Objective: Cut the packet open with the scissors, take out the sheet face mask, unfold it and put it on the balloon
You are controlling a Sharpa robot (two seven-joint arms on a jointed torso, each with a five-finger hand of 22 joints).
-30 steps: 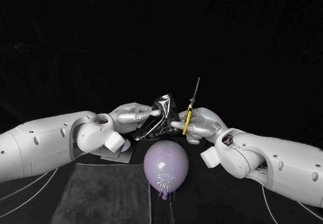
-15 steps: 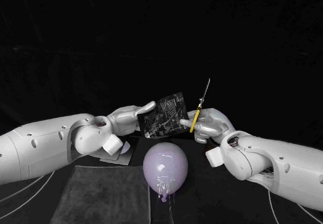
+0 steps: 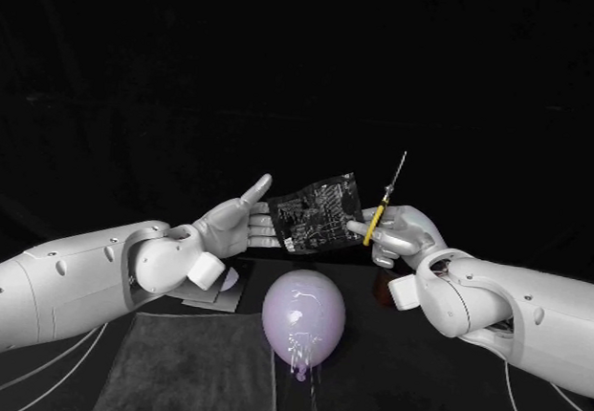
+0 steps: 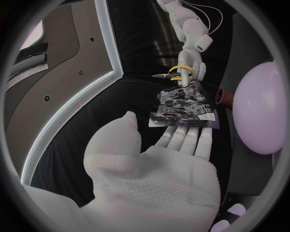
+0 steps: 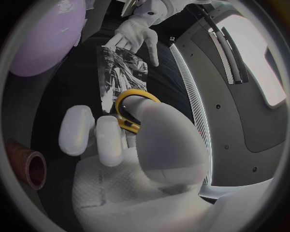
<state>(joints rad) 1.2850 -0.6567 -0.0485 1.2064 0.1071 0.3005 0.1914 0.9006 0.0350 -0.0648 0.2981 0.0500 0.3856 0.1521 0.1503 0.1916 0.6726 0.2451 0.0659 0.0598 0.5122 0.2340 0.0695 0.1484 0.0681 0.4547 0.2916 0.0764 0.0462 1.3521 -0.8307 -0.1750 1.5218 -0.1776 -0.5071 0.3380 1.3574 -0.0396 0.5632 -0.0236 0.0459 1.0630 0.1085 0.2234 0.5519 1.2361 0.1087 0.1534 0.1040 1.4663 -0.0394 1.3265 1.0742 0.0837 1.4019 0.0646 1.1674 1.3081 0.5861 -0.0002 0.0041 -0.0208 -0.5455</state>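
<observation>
The black printed packet (image 3: 318,212) (image 4: 184,106) (image 5: 123,77) hangs in the air between my two hands, above the pale purple balloon (image 3: 303,311) (image 4: 260,111) (image 5: 45,36). My left hand (image 3: 241,222) (image 4: 157,164) (image 5: 142,29) touches the packet's left edge with straight fingers, and its thumb is raised clear of it. My right hand (image 3: 406,233) (image 4: 193,67) (image 5: 133,145) grips the yellow-handled scissors (image 3: 375,216) (image 4: 179,72) (image 5: 130,108), blades pointing up. The packet's right edge lies against this hand's fingers beside the handles.
A grey mat (image 3: 187,369) covers the table in front of the balloon, on the left. A short brown tube (image 4: 224,98) (image 5: 27,169) stands near the balloon, under the right hand.
Both hands have shifted right with the packet and the scissors. The packet has turned flat towards the head camera. The left thumb has lifted off the packet.
</observation>
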